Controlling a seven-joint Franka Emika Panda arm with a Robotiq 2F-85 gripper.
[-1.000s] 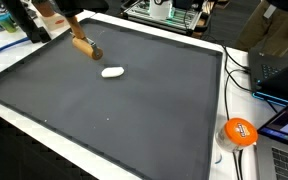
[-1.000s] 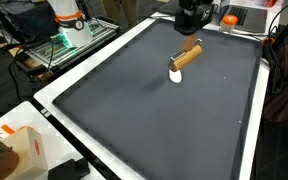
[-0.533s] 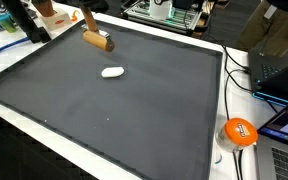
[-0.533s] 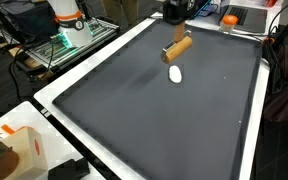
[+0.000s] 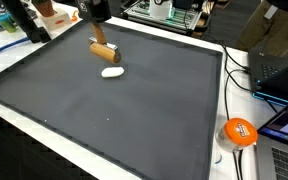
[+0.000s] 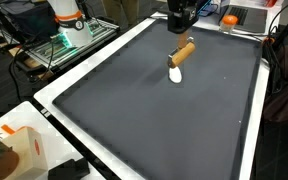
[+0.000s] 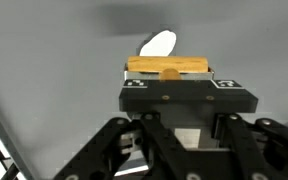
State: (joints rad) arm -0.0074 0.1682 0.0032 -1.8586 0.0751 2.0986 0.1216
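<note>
My gripper (image 5: 97, 38) is shut on the handle of a short wooden cylinder (image 5: 103, 50) and carries it a little above the dark mat (image 5: 134, 110). A small white oval piece (image 5: 111, 71) lies on the mat just below the cylinder's end. Seen from another side in an exterior view, the gripper (image 6: 182, 36) hangs the cylinder (image 6: 184, 52) tilted over the white piece (image 6: 175, 73). Whether they touch I cannot tell. In the wrist view the cylinder (image 7: 169, 67) lies crosswise at the gripper (image 7: 169, 76), with the white piece (image 7: 158, 43) just beyond it.
A white rim (image 5: 44, 128) frames the mat. An orange round object (image 5: 239, 131) and laptops (image 5: 284, 70) stand off the mat's side with cables. A white box (image 6: 24, 150) and a black object (image 6: 69, 170) sit at a near corner.
The gripper carried the wooden cylinder a little sideways and lowered it close to the white piece. The white piece has not moved.
</note>
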